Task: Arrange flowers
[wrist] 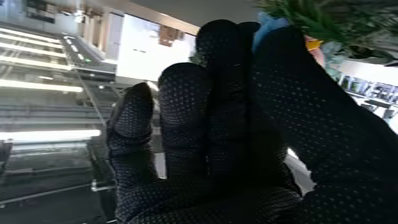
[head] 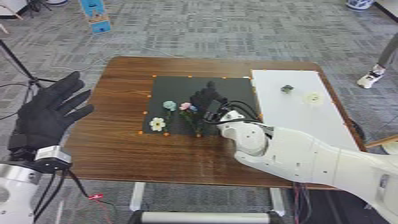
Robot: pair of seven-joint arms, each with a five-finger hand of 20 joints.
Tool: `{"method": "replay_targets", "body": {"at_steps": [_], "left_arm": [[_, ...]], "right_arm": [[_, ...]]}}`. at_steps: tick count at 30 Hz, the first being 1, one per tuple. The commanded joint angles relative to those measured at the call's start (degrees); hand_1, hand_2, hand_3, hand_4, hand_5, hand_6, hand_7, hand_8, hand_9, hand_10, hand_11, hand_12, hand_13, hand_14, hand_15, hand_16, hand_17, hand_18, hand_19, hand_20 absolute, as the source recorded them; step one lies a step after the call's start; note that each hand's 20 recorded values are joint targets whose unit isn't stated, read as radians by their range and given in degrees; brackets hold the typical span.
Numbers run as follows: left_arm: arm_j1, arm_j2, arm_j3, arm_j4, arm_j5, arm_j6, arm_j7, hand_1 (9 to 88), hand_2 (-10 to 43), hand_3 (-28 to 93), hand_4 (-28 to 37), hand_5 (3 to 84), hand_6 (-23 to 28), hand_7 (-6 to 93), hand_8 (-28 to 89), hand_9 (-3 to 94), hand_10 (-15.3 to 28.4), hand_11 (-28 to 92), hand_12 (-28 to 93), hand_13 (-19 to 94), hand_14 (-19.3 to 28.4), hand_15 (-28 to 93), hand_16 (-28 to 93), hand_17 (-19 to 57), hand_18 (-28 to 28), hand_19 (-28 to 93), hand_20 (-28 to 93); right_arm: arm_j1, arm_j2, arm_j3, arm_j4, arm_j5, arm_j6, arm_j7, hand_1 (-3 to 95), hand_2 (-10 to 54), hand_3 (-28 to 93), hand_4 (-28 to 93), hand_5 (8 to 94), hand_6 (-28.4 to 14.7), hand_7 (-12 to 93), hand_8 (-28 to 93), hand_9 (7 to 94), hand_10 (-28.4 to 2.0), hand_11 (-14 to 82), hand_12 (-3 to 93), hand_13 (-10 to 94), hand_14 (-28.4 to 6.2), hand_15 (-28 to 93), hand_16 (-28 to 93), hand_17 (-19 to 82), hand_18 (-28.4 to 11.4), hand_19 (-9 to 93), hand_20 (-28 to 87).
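In the head view, my right hand (head: 207, 97) is low over the black mat (head: 178, 85), beside a pink flower (head: 185, 106) and a small blue flower (head: 193, 108). A light-blue flower (head: 169, 105) and a white flower with a yellow centre (head: 157, 124) lie farther left on the mat. From the right wrist view, my right hand (wrist: 222, 150) has its thumb close against a fingertip, with blue petals (wrist: 269, 30) pinched between them; green foliage (wrist: 311, 17) is beside the thumb tip. My left hand (head: 49, 112) stands open, off the table's left edge.
To the right of the mat, a white board (head: 298, 117) bears a pale cream flower (head: 314, 98) and a small green piece (head: 287, 88). Small orange markers line the mat. The brown table (head: 115, 110) extends left of the mat and toward the front. My right forearm crosses the table's front right.
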Motion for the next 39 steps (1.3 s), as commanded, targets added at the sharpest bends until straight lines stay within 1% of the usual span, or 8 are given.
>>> {"method": "replay_targets", "body": {"at_steps": [1, 9, 10, 11, 17, 29, 35, 39], "left_arm": [[0.5, 0.11, -0.38, -0.14, -0.31, -0.54, -0.19, 19.8, -6.8, 67, -28.3, 24.6, 2.8, 16.8, -9, 19.8, 10.0, 16, 15, 17, 12.8, 15, 4, -12.8, 22.4, 39, 7], [0.32, 0.3, -0.24, -0.03, -0.29, -0.63, -0.13, 19.8, -6.7, 67, -28.3, 24.6, 2.8, 16.8, -9, 19.8, 10.1, 16, 15, 17, 12.8, 15, 5, -12.9, 22.5, 39, 7], [0.17, 0.34, -0.11, 0.11, -0.2, -0.7, 0.16, 19.8, -6.7, 67, -28.3, 24.6, 2.8, 16.8, -9, 19.8, 10.1, 16, 15, 17, 12.8, 15, 5, -12.9, 22.5, 39, 7], [-0.11, 0.47, 0.05, 0.26, -0.29, -0.66, -0.04, 19.8, -6.6, 67, -28.3, 24.6, 2.8, 16.8, -9, 19.9, 10.1, 16, 15, 17, 12.8, 15, 5, -12.9, 22.5, 39, 7], [-0.16, 0.55, -0.04, 0.16, -0.27, -0.57, -0.2, 19.8, -6.6, 67, -28.3, 24.6, 2.8, 16.8, -9, 19.9, 10.1, 16, 15, 17, 12.7, 15, 5, -12.9, 22.4, 39, 7], [0.29, 0.29, -0.34, -0.04, -0.33, -0.61, -0.33, 20.0, -6.5, 67, -28.3, 24.7, 2.8, 16.9, -9, 20.0, 10.1, 16, 15, 17, 12.7, 15, 4, -12.8, 22.4, 39, 7], [0.35, 0.25, -0.45, -0.09, -0.29, -0.52, -0.48, 19.9, -6.5, 67, -28.3, 24.8, 2.8, 17.0, -9, 20.0, 10.2, 16, 15, 17, 12.8, 15, 4, -12.8, 22.4, 39, 7], [0.33, 0.17, -0.48, -0.07, -0.29, -0.66, -0.6, 20.0, -6.4, 67, -28.3, 24.8, 2.8, 17.1, -9, 20.0, 10.2, 16, 15, 17, 12.8, 15, 4, -12.8, 22.4, 39, 7]], "right_arm": [[0.61, 0.36, 2.43, -0.7, -0.73, 1.47, 1.28, 48.9, -9.5, 80, -28, 68.0, 4.5, 51, -3, 78.4, -6.0, 25.8, 49.6, 59, -5.3, 68, 44, 23, -19.3, 76, 56], [1.5, -0.07, 2.42, 0.02, -1.14, 1.8, 2.11, 49.1, -9.5, 80, -28, 68.1, 4.4, 51, -3, 78.3, -6.0, 25.9, 49.6, 59, -5.4, 68, 44, 23, -19.3, 76, 56], [2.34, -0.14, 1.3, 0.36, -1.09, 2.15, 2.45, 49.1, -9.5, 80, -28, 68.1, 4.3, 51, -3, 78.3, -6.0, 25.9, 49.5, 59, -5.4, 68, 44, 23, -19.3, 76, 56], [2.53, -0.14, 1.0, 0.58, -0.95, 1.86, 2.29, 49.1, -9.5, 80, -28, 68.1, 4.3, 51, -3, 78.3, -6.0, 25.9, 49.5, 59, -5.4, 68, 44, 23, -19.3, 76, 56], [4.32, 0.11, -2.91, 0.79, -1.54, 0.7, 2.62, 49.3, -9.5, 79, -28, 68.3, 4.0, 51, -4, 78.1, -5.9, 25.7, 49.5, 59, -5.1, 68, 45, 23, -19.3, 76, 56], [5.02, 0.42, -3.74, 1.15, -1.45, -0.23, 3.33, 49.5, -9.5, 79, -28, 68.8, 4.1, 51, -5, 77.5, -5.8, 25.6, 49.3, 58, -5.0, 67, 45, 22, -19.2, 76, 56], [4.57, 0.65, -3.04, 1.02, -1.59, -1.8, 2.79, 48.7, -9.5, 80, -28, 68.5, 4.7, 51, -6, 76.8, -5.6, 24.9, 49.1, 57, -4.8, 67, 46, 22, -19.1, 76, 56], [3.87, 1.11, -1.52, 0.07, -1.32, -5.21, 1.75, 46.4, -9.5, 79, -28, 65.2, 5.1, 50, -4, 74.2, -5.3, 23.2, 48.8, 56, -5.4, 68, 45, 21, -19.0, 75, 56]]}}
